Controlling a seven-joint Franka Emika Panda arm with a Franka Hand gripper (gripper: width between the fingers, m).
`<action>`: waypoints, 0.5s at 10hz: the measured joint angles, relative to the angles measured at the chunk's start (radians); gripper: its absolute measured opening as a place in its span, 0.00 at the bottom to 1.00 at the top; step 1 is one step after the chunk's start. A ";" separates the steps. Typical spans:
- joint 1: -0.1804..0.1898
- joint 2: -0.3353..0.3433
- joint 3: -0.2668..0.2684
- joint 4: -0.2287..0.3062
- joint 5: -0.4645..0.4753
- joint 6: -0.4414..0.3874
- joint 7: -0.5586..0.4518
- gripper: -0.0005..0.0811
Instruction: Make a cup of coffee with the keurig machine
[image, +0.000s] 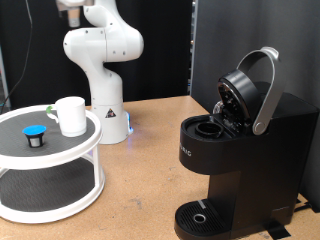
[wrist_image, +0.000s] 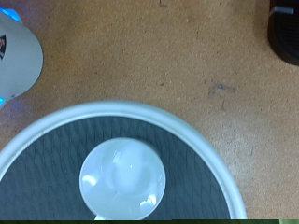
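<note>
Claw: out of sight in the wrist view; only a part of it shows beside the white arm, cut off by the exterior view's top, so whether the fingers stand wide or narrow cannot be told.

Small plain white ceramic cup: upright on the top shelf of a round two-tier white stand with a dark mat, directly beneath the wrist camera.

Small dark pod with blue top: same shelf, just beside the cup.

Large boxy matte-black keurig machine: well apart, lid raised, pod chamber exposed, round drip tray bare.
</note>
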 joint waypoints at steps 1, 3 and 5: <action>-0.009 0.001 -0.027 -0.002 -0.022 0.009 -0.030 0.99; -0.018 0.005 -0.055 -0.009 -0.056 0.022 -0.060 0.99; -0.018 0.005 -0.055 -0.010 -0.056 0.022 -0.070 0.99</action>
